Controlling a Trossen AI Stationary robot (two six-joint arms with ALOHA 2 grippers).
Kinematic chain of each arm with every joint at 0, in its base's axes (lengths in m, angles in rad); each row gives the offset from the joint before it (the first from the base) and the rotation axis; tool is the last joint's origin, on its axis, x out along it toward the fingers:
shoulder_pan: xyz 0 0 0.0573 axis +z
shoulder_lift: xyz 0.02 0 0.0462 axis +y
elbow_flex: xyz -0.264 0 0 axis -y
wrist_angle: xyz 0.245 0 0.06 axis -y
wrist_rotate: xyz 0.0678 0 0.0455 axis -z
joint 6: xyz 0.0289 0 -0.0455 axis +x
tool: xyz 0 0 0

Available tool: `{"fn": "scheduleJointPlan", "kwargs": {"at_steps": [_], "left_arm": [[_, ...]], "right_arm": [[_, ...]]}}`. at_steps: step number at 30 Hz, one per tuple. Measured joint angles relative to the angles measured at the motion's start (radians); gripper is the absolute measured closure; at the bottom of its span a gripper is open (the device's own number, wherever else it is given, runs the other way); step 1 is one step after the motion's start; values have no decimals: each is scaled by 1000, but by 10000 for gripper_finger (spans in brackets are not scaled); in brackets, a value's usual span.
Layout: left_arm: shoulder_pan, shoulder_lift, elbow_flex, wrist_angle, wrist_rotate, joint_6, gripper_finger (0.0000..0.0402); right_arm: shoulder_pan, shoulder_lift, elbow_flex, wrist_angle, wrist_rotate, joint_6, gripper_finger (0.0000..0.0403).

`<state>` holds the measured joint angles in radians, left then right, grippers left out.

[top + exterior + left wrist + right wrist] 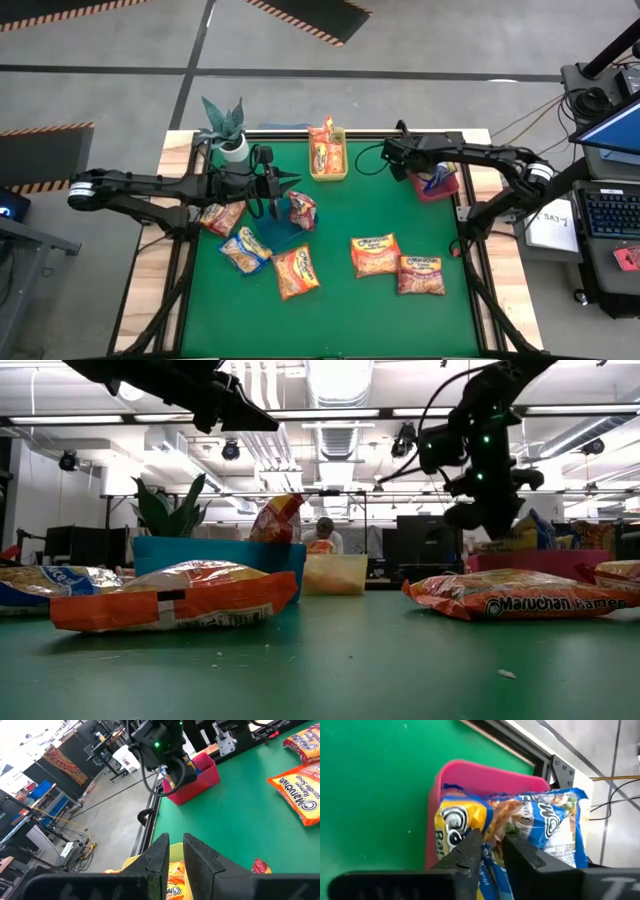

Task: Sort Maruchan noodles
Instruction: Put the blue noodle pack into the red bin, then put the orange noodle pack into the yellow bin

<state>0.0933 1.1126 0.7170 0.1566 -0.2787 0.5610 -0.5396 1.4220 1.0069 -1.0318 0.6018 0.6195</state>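
High view: three coloured bins sit on the green counter (pixel 330 320) because pkts go in by colour. The yellow bin (pixel 329 172) sits at the far edge w/ an orange packet (pixel 324 146) standing in it, the red bin (pixel 440 186) at far right, and the blue bin (pixel 283 229) near the left arm. Left tool (pixel 284 184) hovers over the blue bin, prongs nearly pressed together w/ just a slim gap and nothing pinched, likely between picks; a red-pink packet (pixel 302 209) leans on that bin's wall. Right tool (pixel 399 160) hangs just beside the red bin; right wrist view shows prongs close w/ a narrow gap, nothing gripped, directly above a blue-edged packet (pixel 545 827) lying in the bin. That colour doesn't match the bin, but prob. it's just been put in, though I can't tell for sure. Loose Maruchan noodles (pixel 375 254) are unsorted on the counter: two orange ones front right and a few by the blue bin. A potted plant (pixel 226 128) at the far-left corner is clear of the work.
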Motion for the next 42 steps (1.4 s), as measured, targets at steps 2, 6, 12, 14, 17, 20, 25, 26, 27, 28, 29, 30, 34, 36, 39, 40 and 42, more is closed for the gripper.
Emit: {"fn": "scheduleJointPlan", "kwargs": {"at_steps": [2, 6, 12, 14, 17, 20, 25, 26, 27, 28, 29, 30, 34, 36, 39, 40, 42], "left_arm": [[0, 0, 0, 0, 0, 0, 363], [0, 0, 0, 0, 0, 0, 363], [-1, 0, 0, 0, 0, 0, 363], [-1, 0, 0, 0, 0, -2, 363], [-1, 0, 0, 0, 0, -10, 363], [0, 0, 0, 0, 0, -12, 363], [0, 0, 0, -1, 0, -27, 363], [-1, 0, 0, -1, 0, -31, 363], [-1, 0, 0, -1, 0, -38, 363], [-1, 0, 0, -1, 0, -47, 363], [-1, 0, 0, -1, 0, -54, 363], [-2, 0, 0, -1, 0, -59, 363], [-3, 0, 1, -2, 0, -73, 363], [-3, 0, 1, -2, 0, -73, 363], [-3, 0, 1, -2, 0, -73, 363], [-3, 0, 1, -2, 0, -73, 363], [-3, 0, 1, -2, 0, -73, 363]], "right_arm": [[0, 0, 30, -26, 2, 2, 321], [0, 0, 102, -91, 8, 11, 317], [26, -7, 238, -185, -102, 12, 317], [58, -14, 275, -191, -153, 11, 317], [124, -25, 311, -190, -275, -2, 317], [215, -29, 328, -189, -423, 0, 317], [382, -12, 308, -117, -594, 13, 324], [409, -2, 301, -101, -625, 10, 328], [434, 11, 297, -89, -660, 6, 331], [457, 25, 295, -79, -707, -6, 334], [476, 41, 295, -76, -758, -29, 336], [497, 59, 294, -78, -801, -65, 337], [602, 140, 293, -93, -875, -232, 338], [648, 184, 293, -89, -878, -294, 339], [686, 260, 293, -62, -863, -335, 339], [690, 284, 292, -46, -863, -344, 339], [691, 324, 292, -14, -864, -359, 339]]}}
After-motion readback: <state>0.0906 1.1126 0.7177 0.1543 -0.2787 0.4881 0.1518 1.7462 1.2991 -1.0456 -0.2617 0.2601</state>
